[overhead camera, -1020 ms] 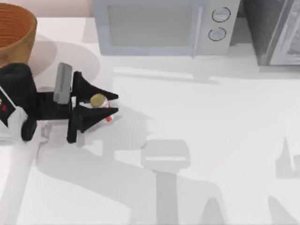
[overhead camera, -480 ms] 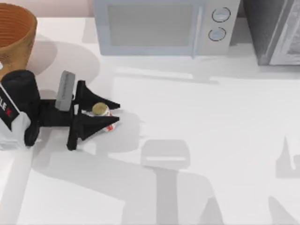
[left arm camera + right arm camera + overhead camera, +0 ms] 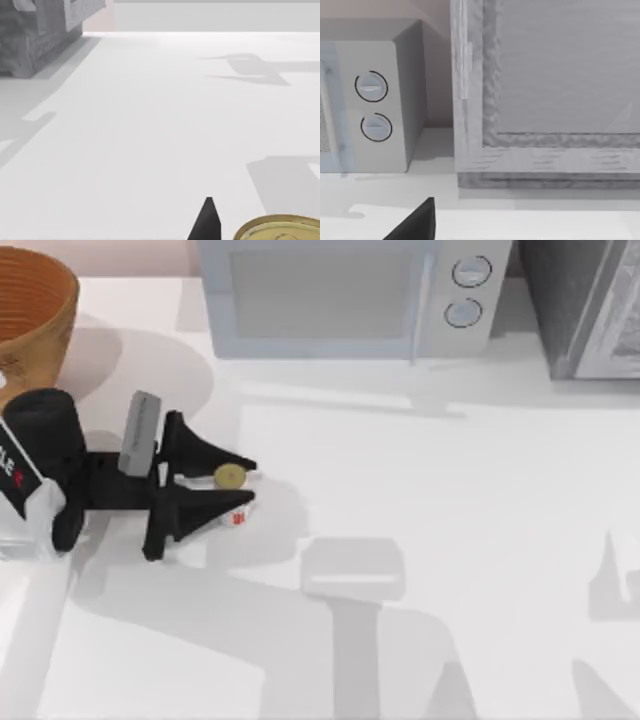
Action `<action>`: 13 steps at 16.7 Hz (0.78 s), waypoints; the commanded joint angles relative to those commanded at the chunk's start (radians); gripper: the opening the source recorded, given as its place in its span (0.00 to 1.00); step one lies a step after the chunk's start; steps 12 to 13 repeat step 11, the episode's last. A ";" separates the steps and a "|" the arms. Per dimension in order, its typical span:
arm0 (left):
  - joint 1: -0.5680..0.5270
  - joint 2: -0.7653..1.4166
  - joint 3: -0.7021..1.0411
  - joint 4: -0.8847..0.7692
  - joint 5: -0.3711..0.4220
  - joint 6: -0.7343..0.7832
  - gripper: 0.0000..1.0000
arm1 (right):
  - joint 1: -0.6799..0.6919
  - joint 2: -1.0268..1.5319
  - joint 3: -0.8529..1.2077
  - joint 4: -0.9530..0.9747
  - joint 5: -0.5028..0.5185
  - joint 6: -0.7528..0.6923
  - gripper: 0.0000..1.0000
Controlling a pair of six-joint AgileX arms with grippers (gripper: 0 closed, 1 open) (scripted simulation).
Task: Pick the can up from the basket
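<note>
One can sits between my left gripper fingers, out on the table near its left edge, well clear of the basket. Fingers look spread, maybe not clamping. Probably light, stiff, slick; I'd squeeze mid-side.

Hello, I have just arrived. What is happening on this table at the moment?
The left gripper is at the left side of the table, with the can between its fingers. The can is outside the basket, which stands at the far left corner. Whether the fingers clamp the can or have let go cannot be told. A microwave stands at the back. The right gripper is away from the microwave.
</note>
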 joint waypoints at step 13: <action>0.000 0.000 0.000 0.000 0.000 0.000 1.00 | 0.000 0.000 0.000 0.000 0.000 0.000 1.00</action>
